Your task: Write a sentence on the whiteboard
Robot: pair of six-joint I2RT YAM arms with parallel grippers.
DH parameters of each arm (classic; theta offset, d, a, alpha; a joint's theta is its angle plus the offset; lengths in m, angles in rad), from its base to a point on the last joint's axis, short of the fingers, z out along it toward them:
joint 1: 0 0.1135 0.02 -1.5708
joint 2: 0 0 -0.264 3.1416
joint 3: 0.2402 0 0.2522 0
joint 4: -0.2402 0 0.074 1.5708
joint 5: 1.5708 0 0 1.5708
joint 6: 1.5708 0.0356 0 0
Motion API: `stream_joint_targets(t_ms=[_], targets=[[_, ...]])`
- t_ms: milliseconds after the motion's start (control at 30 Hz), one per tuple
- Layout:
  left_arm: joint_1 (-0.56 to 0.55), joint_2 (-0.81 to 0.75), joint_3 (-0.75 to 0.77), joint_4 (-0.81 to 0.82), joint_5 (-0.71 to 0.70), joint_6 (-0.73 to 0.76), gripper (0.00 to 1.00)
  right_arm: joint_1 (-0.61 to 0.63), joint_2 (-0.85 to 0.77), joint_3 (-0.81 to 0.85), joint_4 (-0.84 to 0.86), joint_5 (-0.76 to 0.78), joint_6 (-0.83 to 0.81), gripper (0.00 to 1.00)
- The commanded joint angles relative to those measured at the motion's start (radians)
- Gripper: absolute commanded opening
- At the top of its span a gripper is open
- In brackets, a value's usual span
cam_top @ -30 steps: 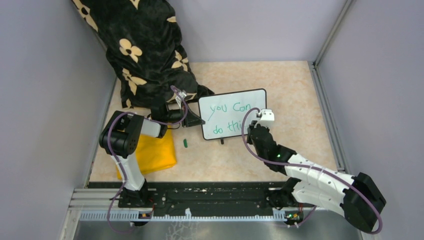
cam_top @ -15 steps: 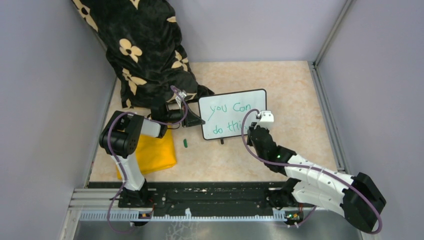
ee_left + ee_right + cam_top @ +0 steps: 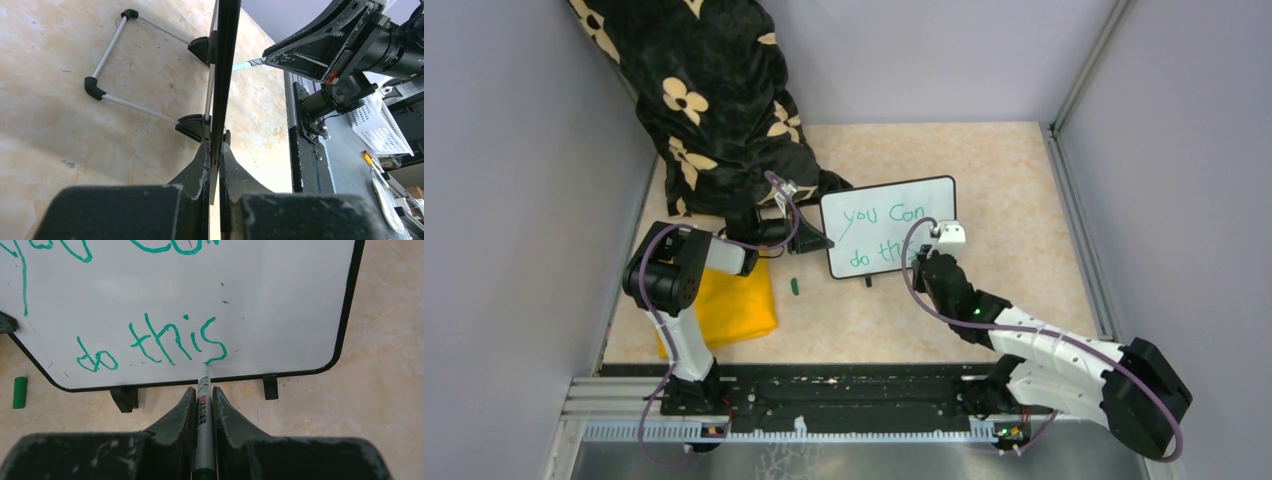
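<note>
The whiteboard stands on its two black feet in the middle of the table. The sentence is in green, "you Can" above "do this". My left gripper is shut on the board's left edge, and the thin black frame runs between its fingers. My right gripper is shut on a silver marker. The marker's tip touches the board at the bottom of the final "s". In the top view the right gripper covers the end of the second line.
A green marker cap lies on the table left of the board's feet. A folded yellow cloth lies under the left arm. A black flowered fabric hangs at the back left. Grey walls enclose the table.
My right gripper with the marker has shifted slightly to the left along the board's lower edge. The left gripper and the board have not moved.
</note>
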Motion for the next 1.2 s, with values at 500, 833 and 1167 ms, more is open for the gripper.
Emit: stream_joint_targets(t_ms=[500, 833, 1167], targets=[[-0.003, -0.005, 0.0, -0.038, 0.002, 0.003, 0.23, -0.009, -0.201, 0.037, -0.108, -0.006, -0.008, 0.0], [-0.003, -0.013, -0.008, -0.018, -0.001, -0.009, 0.35, -0.009, -0.299, 0.003, -0.162, 0.095, 0.024, 0.0], [-0.003, -0.006, -0.011, -0.007, -0.007, -0.017, 0.39, -0.009, -0.3, -0.058, -0.112, 0.127, 0.075, 0.0]])
